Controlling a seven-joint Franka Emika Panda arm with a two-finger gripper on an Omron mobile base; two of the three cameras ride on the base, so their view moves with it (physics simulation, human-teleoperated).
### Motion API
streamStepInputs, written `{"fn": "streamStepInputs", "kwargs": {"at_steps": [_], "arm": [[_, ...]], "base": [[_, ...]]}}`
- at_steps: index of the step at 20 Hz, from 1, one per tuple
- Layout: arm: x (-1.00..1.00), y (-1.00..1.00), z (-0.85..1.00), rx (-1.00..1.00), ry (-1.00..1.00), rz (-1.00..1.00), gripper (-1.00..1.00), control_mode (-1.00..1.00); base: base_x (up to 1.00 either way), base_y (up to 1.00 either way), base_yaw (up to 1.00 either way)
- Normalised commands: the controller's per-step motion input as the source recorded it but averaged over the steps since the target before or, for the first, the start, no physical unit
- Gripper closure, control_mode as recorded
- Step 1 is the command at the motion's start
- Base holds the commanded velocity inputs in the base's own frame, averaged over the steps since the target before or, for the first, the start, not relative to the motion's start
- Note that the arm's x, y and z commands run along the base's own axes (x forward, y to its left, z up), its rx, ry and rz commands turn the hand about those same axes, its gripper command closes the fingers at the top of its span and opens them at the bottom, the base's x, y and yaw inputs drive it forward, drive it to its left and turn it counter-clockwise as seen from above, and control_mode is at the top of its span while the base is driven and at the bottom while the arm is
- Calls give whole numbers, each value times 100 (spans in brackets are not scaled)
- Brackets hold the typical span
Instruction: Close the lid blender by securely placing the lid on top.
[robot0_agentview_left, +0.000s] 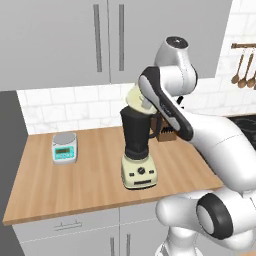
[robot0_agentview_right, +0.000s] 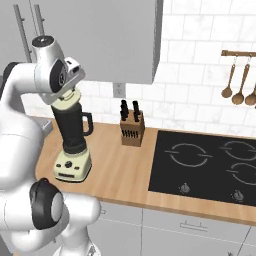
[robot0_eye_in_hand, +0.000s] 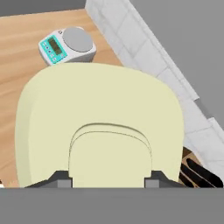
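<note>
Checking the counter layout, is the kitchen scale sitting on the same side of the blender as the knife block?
No, the scale sits left of the blender; the knife block is right.

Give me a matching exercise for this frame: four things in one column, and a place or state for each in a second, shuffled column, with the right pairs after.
Things:
1. lid
2. blender
3. kitchen scale
4. knife block

Places or states:
A. on the counter against the tiled wall, beside the cooktop
B. held tilted at the top of the jar, knob between the fingers
C. near the counter's front edge, dial and buttons facing out
D. towards the counter's far end, away from the cooktop, teal panel showing

Pairs: 1-B, 2-C, 3-D, 4-A
</note>
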Motion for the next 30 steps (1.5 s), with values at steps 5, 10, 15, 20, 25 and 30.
{"fn": "streamStepInputs", "kwargs": {"at_steps": [5,10,15,20,25,30], "arm": [[5,41,0,-14,11,6,100,-100],[22,5,0,-7,16,3,100,-100],[19,0,0,0,18,0,100,-100],[0,0,-4,0,-1,0,100,-100],[4,0,-14,-1,4,0,100,-100],[0,-11,-18,0,6,0,100,-100]], "base": [[0,0,0],[0,0,0],[0,0,0],[0,0,0],[0,0,0],[0,0,0]]}}
